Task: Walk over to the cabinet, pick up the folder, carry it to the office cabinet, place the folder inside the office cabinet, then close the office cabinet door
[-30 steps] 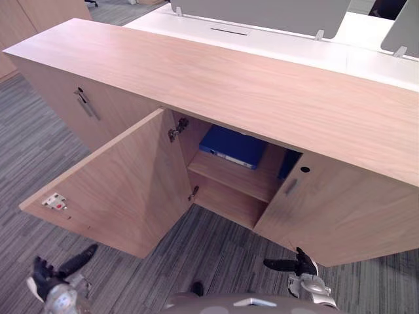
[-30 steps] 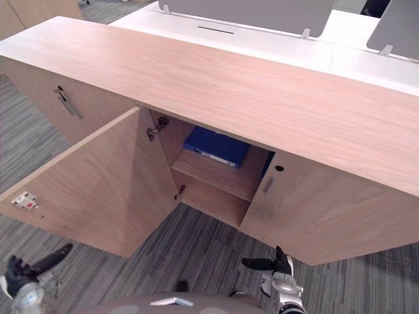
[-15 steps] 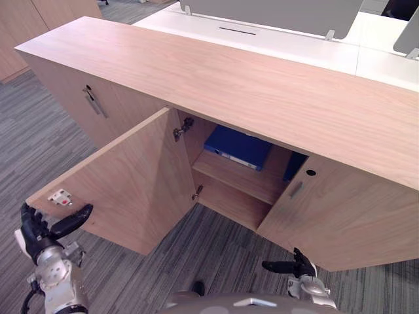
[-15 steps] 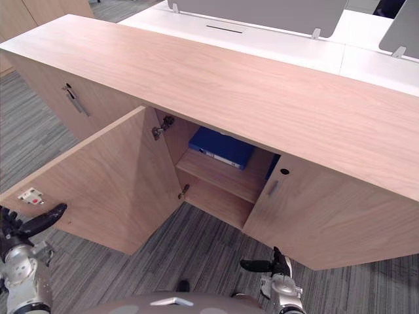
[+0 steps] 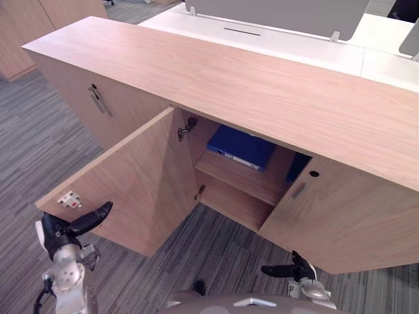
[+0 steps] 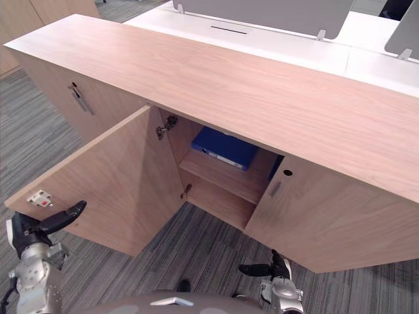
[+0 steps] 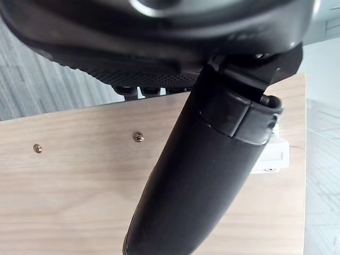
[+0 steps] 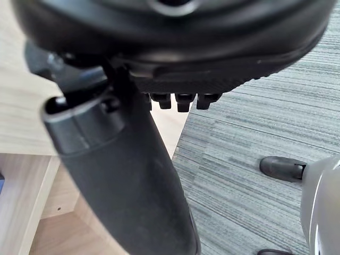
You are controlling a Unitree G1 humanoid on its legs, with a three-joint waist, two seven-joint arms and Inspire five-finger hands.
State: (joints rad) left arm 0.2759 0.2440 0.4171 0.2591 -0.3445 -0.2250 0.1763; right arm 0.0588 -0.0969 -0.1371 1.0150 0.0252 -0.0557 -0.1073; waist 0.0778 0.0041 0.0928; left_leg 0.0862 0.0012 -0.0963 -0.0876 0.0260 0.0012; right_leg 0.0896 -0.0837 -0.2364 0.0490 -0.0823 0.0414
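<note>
The folder [image 5: 243, 146] lies on the shelf [image 5: 239, 178] inside the cabinet [image 5: 229, 85], so closing the door [image 5: 131, 183] looks like the remaining step. The left hand [image 5: 60, 233], fingers open and empty, hangs near the door's free edge. It should probably reach round to the outer face and push steadily. The right hand [image 5: 296, 269] hangs low, open.

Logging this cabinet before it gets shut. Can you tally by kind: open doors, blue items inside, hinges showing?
Open light-wood cabinet doors: 1, left door
Blue items inside: 2, blue folder flat on the wooden shelf, darker blue thing half hidden behind the right door
Metal hinges showing: 2, upper hinge, lower hinge
Total: 5
</note>
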